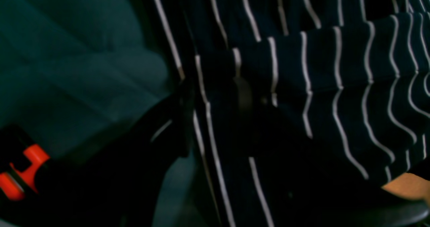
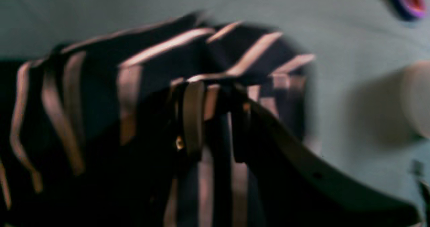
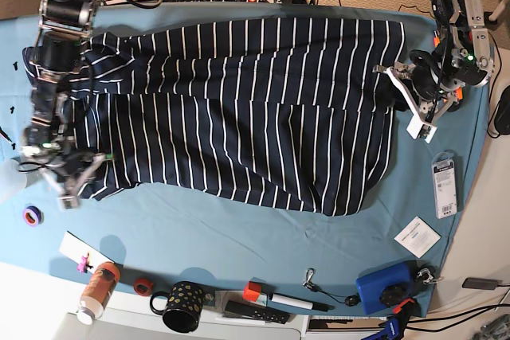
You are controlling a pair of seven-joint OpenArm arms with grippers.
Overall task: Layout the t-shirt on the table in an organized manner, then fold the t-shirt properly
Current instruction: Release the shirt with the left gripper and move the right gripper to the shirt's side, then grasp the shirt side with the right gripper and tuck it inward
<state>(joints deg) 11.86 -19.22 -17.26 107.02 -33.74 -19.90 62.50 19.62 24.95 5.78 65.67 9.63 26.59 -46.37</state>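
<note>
The navy white-striped t-shirt (image 3: 239,109) lies spread wide across the teal table (image 3: 239,236), rumpled along its lower hem. My left gripper (image 3: 401,99) is at the shirt's right edge. In the left wrist view the striped cloth (image 1: 336,69) folds and bunches at the gripper (image 1: 242,96), which is part open, over the table (image 1: 67,69). My right gripper (image 3: 80,174) is at the shirt's lower left corner. The blurred right wrist view shows the gripper (image 2: 215,96) pinching the shirt (image 2: 100,96) above the table (image 2: 352,35).
Along the front edge are an orange bottle (image 3: 97,288), a black mug (image 3: 182,306), a remote (image 3: 255,312), a marker (image 3: 291,302) and a blue box (image 3: 386,288). A packet (image 3: 444,185) and a white card (image 3: 418,236) lie right. A purple tape roll (image 3: 32,215) lies left.
</note>
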